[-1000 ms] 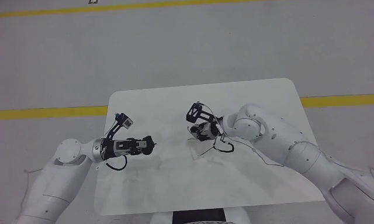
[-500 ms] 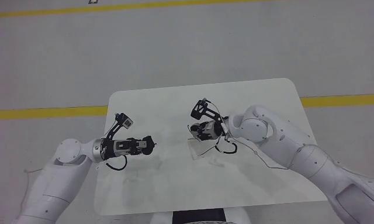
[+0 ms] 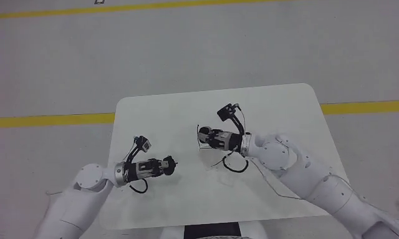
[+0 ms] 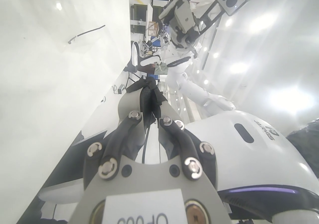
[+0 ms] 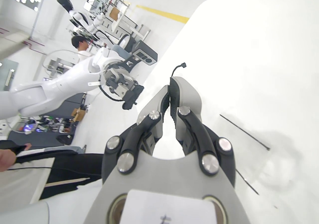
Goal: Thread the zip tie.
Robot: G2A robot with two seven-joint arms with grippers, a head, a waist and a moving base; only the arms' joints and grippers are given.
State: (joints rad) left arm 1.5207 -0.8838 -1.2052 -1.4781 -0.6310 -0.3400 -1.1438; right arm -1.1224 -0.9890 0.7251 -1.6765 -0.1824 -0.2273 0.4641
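Jaws, right gripper [image 3: 201, 138]: closed on a black tie [image 5: 177, 68]. Its short curved end and head stick out past the fingertips.
Jaws, left gripper [image 3: 171, 165]: pressed together, with a thin black strip [image 4: 145, 140] running back between the fingers.
Table [image 3: 287, 108]: white, with rounded corners.
Right gripper, position: above the table's middle, well apart from the far and right edges.
Left gripper, position: over the table's left part, inside the left edge and about midway between the far and front edges, tips pointing toward the table's middle. Apart from the right gripper, with bare tabletop between.
Loose ties, two [image 5: 244, 132] [image 5: 246, 181]: flat on the table near its middle, on the front-edge side of the right gripper, apart from each other.
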